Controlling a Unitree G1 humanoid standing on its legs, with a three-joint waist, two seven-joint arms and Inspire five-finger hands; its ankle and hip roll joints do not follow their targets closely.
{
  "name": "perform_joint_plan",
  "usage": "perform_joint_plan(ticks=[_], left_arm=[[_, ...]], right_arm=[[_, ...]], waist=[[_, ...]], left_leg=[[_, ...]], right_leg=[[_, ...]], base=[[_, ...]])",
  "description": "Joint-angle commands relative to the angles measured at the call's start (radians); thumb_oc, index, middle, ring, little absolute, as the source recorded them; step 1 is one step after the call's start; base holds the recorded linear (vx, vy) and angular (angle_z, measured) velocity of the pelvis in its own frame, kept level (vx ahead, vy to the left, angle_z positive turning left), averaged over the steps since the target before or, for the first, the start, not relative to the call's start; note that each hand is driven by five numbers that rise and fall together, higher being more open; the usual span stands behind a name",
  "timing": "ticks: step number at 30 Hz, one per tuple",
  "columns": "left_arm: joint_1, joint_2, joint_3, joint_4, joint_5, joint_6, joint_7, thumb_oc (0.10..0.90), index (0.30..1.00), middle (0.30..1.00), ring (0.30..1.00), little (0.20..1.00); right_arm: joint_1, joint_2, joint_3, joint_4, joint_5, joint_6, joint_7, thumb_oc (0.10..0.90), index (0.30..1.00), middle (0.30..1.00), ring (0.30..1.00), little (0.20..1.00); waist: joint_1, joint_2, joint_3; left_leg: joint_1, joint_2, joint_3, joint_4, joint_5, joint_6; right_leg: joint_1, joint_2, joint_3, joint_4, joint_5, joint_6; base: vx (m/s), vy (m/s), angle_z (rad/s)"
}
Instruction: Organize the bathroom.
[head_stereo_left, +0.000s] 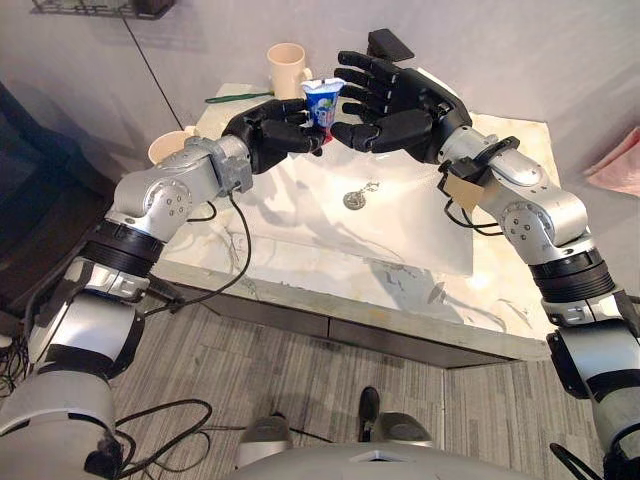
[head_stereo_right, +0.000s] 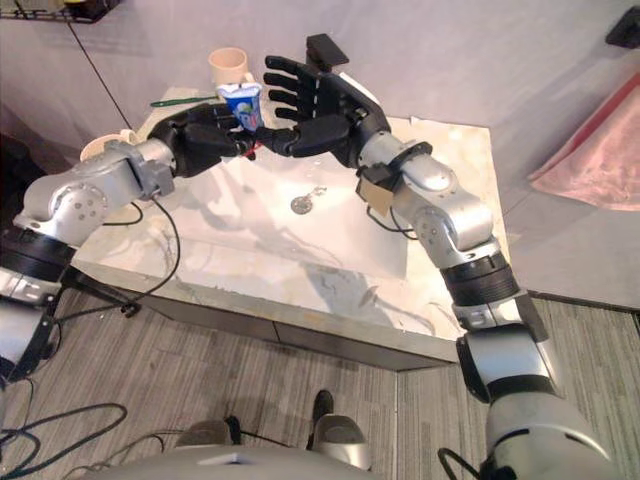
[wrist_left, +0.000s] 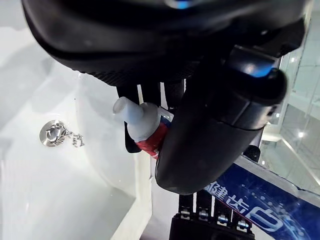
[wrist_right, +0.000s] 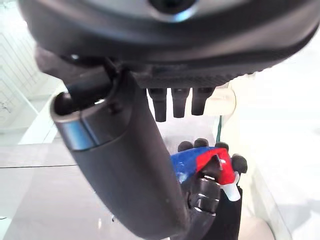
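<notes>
Above sink (head_stereo_left: 400, 235), toothpaste tube (head_stereo_left: 323, 102) in left hand (head_stereo_left: 270, 133)

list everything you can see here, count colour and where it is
toothpaste tube: one, blue and white with a red end and a white nozzle, held upright above the sink's back edge
cup: one, cream, at the back of the counter by the wall
toothbrush: one, green, lying on the counter left of that cup
second cup: one, cream, at the counter's left edge, partly behind the left arm
sink: one, white marbled basin set in the counter
drain plug: one, metal, on a chain at the basin's bottom
cloth: one, pink, hanging on the wall at far right
left hand: dark, curled round the tube
right hand: dark, fingers spread open beside the tube
</notes>
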Motion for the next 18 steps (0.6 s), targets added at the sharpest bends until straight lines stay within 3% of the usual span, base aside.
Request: perform_joint_plan(ticks=[1, 18], left_arm=[[-0.034, -0.030, 0.096, -0.006, -0.027, -0.134, -0.029, 0.400, 0.300, 0.300, 0.300, 0.300], [-0.010, -0.020, 0.106, -0.014, -0.027, -0.129, -0.026, 0.400, 0.300, 0.300, 0.300, 0.300]], right_arm=[[-0.020, -0.004, -0.028, -0.034, -0.008, -0.117, -0.005, 0.800, 0.900, 0.900, 0.900, 0.900], [-0.008, -0.001, -0.033, -0.034, 0.002, -0.127, -0.002, 0.800, 0.900, 0.900, 0.900, 0.900]], waist=[[0.021, 0.035, -0.183], [0.017, 0.037, -0.190]], left_leg=[[-0.070, 0.020, 0.004, -0.082, 0.048, 0.001], [-0.044, 0.014, 0.006, -0.093, 0.041, 0.005]], right_leg=[[-0.028, -0.014, -0.005, 0.176, -0.209, 0.082], [-0.010, -0.012, 0.004, 0.159, -0.201, 0.087]], base=[[0.00, 0.000, 0.10], [0.00, 0.000, 0.00]])
